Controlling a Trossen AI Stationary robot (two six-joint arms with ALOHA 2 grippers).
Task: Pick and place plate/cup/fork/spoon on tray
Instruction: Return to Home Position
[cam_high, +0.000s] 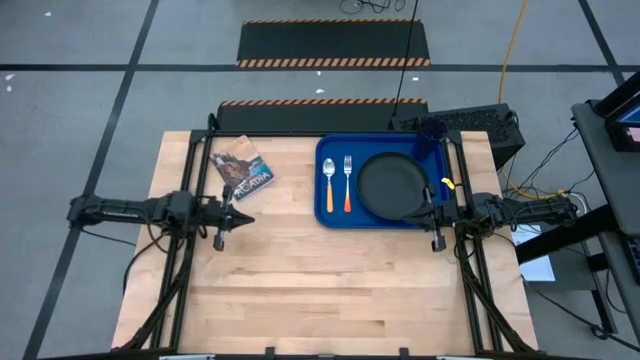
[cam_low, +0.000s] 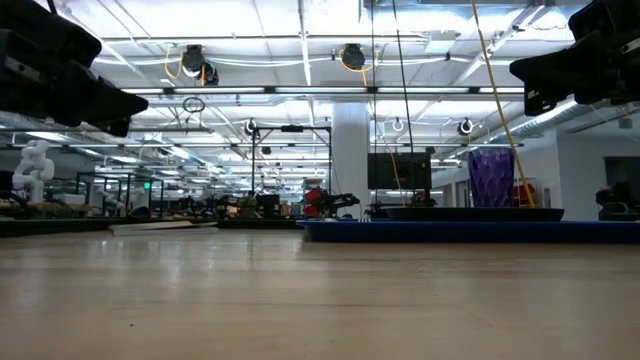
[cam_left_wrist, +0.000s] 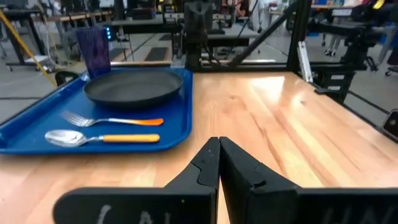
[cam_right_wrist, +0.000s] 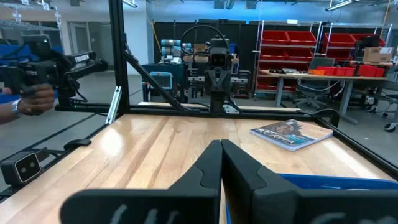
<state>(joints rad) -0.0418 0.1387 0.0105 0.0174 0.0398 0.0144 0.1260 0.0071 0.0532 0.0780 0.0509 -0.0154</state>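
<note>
The blue tray (cam_high: 333, 214) lies at the table's far right. On it rest the black plate (cam_high: 392, 185), the purple cup (cam_high: 433, 129) at its far right corner, the fork (cam_high: 348, 183) and the spoon (cam_high: 328, 186), side by side left of the plate. The left wrist view shows the plate (cam_left_wrist: 134, 88), cup (cam_left_wrist: 93, 50), fork (cam_left_wrist: 111, 121) and spoon (cam_left_wrist: 99, 138) too. My left gripper (cam_high: 248, 217) is shut and empty over the table's left half. My right gripper (cam_high: 408, 218) is shut and empty above the tray's near edge.
A small printed booklet (cam_high: 241, 173) lies on the table at the far left, also in the right wrist view (cam_right_wrist: 290, 134). A person's hand (cam_right_wrist: 31, 99) shows beyond the table's edge. Bare wood spans the table's near half.
</note>
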